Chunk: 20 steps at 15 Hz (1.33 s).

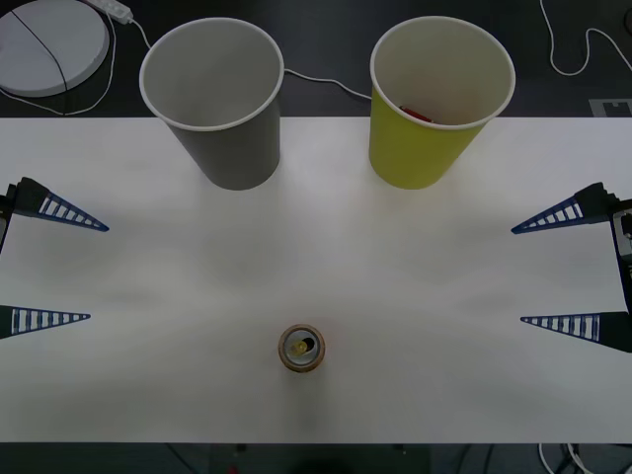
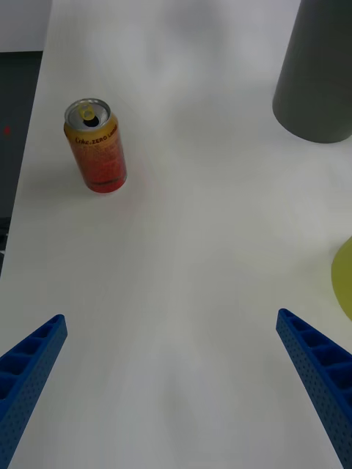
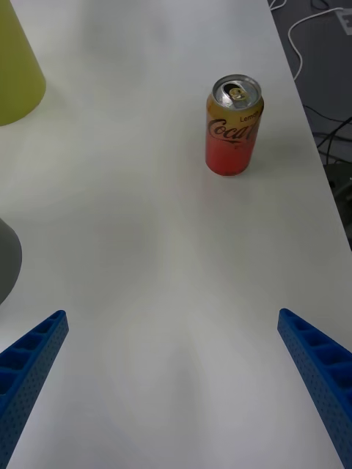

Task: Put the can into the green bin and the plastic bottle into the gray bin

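Front view: the can stands upright near the table's front edge, well apart from the gray bin and green bin. Left gripper and right gripper flank it, jaws released.

Right wrist view: can ungrasped.

Left wrist view: likewise. I judge pickup is next; one arm must reach in.

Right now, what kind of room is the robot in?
Probably a lab or test room. A plain white table holds just a can and two big paper cups, gray and green, with loose cables on the dark floor behind.
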{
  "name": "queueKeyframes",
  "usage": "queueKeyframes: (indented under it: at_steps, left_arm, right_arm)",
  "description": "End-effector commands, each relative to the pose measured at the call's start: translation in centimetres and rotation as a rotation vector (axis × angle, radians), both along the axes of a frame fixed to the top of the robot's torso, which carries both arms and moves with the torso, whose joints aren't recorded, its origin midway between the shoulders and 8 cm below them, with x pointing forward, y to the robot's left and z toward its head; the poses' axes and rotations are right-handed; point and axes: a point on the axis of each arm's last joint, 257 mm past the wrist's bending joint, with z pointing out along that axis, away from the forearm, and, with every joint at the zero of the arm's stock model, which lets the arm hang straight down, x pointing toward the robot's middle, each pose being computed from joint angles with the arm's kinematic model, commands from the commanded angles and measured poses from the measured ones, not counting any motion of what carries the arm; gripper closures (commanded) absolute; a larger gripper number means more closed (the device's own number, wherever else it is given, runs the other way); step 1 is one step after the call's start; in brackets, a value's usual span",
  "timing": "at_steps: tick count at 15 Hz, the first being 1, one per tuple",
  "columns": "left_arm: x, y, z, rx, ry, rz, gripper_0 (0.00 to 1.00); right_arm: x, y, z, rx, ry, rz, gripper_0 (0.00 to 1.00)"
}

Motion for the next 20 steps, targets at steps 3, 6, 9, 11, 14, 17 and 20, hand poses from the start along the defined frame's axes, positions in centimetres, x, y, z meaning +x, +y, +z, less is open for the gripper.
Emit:
queueKeyframes:
  at_steps: [3,6,9,11,14,17,20]
  left_arm:
    - [0.0,0.0,0.0,0.000,0.000,0.000,0.00]
    - [0.0,0.0,0.0,0.000,0.000,0.000,0.00]
    - [0.0,0.0,0.0,0.000,0.000,0.000,0.00]
    - [0.0,0.0,0.0,0.000,0.000,0.000,0.00]
    - [0.0,0.0,0.0,0.000,0.000,0.000,0.00]
    - [0.0,0.0,0.0,0.000,0.000,0.000,0.00]
    - [0.0,0.0,0.0,0.000,0.000,0.000,0.00]
  right_arm:
    - [0.0,0.0,0.0,0.000,0.000,0.000,0.00]
    - [-0.8,0.2,-0.6,0.012,0.028,0.011,0.00]
    - [-0.9,0.3,-1.0,0.008,0.025,0.023,0.00]
    - [-0.5,0.5,-1.7,0.017,0.008,0.040,0.00]
    - [0.1,0.7,-3.1,0.049,-0.030,0.079,0.00]
    - [0.1,1.3,-4.7,0.106,-0.037,0.110,0.00]
    - [-0.1,1.5,-6.2,0.157,-0.036,0.126,0.00]
